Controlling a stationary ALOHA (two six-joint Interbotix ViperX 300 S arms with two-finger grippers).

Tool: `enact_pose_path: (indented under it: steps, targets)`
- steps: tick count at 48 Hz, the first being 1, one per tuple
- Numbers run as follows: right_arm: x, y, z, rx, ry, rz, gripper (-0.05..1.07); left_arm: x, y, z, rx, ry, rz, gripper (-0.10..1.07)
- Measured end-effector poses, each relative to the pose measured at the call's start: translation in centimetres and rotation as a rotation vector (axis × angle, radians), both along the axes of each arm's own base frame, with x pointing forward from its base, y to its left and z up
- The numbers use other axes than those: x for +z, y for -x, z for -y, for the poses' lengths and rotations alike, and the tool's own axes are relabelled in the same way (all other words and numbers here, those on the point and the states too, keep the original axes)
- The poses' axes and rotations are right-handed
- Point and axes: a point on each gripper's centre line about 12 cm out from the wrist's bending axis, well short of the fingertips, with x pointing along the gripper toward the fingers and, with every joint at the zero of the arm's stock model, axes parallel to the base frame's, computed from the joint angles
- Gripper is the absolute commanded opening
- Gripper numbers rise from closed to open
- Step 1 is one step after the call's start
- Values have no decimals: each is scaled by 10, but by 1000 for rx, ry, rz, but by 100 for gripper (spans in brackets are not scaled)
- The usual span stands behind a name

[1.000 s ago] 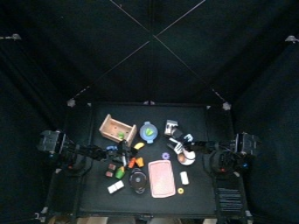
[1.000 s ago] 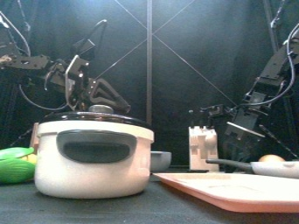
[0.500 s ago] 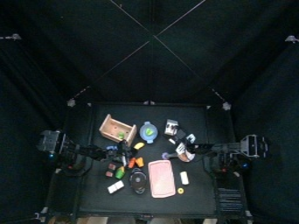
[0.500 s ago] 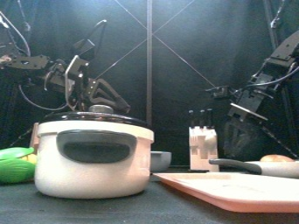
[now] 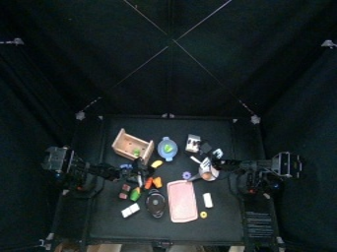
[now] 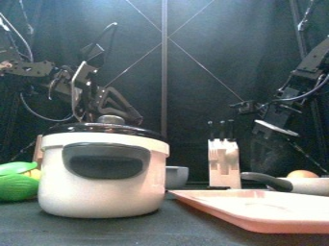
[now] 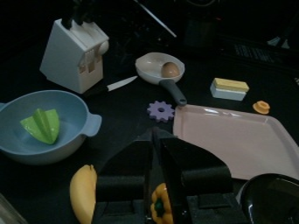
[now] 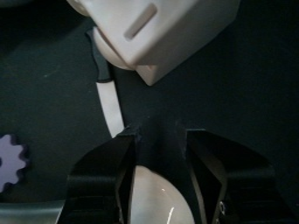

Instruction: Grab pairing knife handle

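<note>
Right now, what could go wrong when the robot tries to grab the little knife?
1. The paring knife lies flat right beside the white knife block, so the open right tool might bump the block instead.
2. Its dark handle is thin and low against the black table, so the jaws might miss or catch the blade.
3. The small pan sits close by and might get knocked.
</note>
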Motion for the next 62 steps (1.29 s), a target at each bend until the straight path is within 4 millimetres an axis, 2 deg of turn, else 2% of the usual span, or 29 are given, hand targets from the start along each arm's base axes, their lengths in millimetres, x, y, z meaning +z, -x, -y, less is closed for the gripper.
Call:
enact_pose_path:
  steps: [10,20,34,62]
  targets:
    - [-17,1,0,-3,-25,-59,76,0,0,0,-2,0,-2,53]
    - [-23,-2,-4,19,-52,-55,76,0,0,0,-1,-1,-2,53]
    - [-25,-5,-7,35,-71,-47,76,-1,1,0,-1,-1,-3,53]
    - [-23,-17,-29,107,-79,-38,76,-1,1,0,-1,-1,-3,53]
